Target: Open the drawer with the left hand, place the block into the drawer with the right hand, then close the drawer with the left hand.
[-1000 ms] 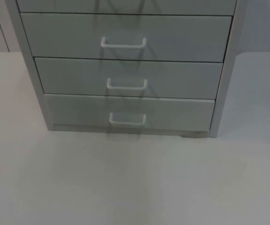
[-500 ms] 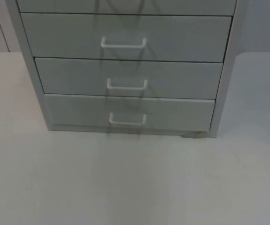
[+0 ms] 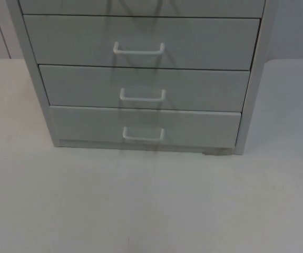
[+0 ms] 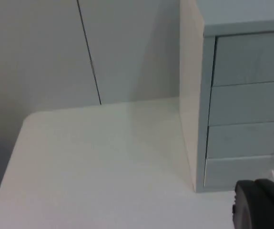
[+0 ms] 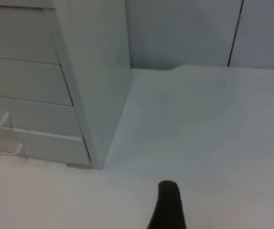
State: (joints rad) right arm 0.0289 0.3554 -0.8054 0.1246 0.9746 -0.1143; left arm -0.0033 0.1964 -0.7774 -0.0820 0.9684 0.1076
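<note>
A light grey drawer cabinet (image 3: 254,100) stands at the middle back of the white table. Three of its drawer fronts face me, each with a white bow handle: an upper one (image 3: 139,50), a middle one (image 3: 143,96) and the lowest one (image 3: 143,135). All three drawers sit pushed in. My left gripper (image 4: 263,206) waits off the cabinet's left side, whose wall (image 4: 190,95) and drawer fronts lie ahead of it. My right gripper (image 5: 167,205) waits off the cabinet's right side (image 5: 96,71), above bare table.
The white table top (image 3: 151,205) stretches free in front of the cabinet and on both sides of it. The grey partition wall (image 5: 184,33) closes the back. A small dark mark (image 3: 214,153) lies at the cabinet's front right foot.
</note>
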